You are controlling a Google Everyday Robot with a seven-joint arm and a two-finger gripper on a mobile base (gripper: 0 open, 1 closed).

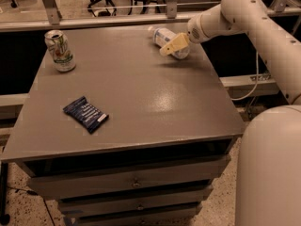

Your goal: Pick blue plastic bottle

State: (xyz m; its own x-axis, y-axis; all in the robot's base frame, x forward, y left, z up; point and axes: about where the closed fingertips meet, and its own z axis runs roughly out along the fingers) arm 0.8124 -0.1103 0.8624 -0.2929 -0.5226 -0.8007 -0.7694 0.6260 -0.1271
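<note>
My gripper (173,44) sat over the blue plastic bottle (162,35), which lay on its side at the far right of the table (141,95). I could not tell whether the gripper was apart or clamped. Risk: an off-centre contact could roll the bottle over the right edge.

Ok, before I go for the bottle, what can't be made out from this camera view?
1. Bottle: its middle is hidden by the gripper, which sits over it near the table's far right corner; contact cannot be told.
2. Bottle label, can and packet print: too small to read.
3. Arm: cut off by the right edge.
4. Drawers: lowest one cut off by the bottom edge.
</note>
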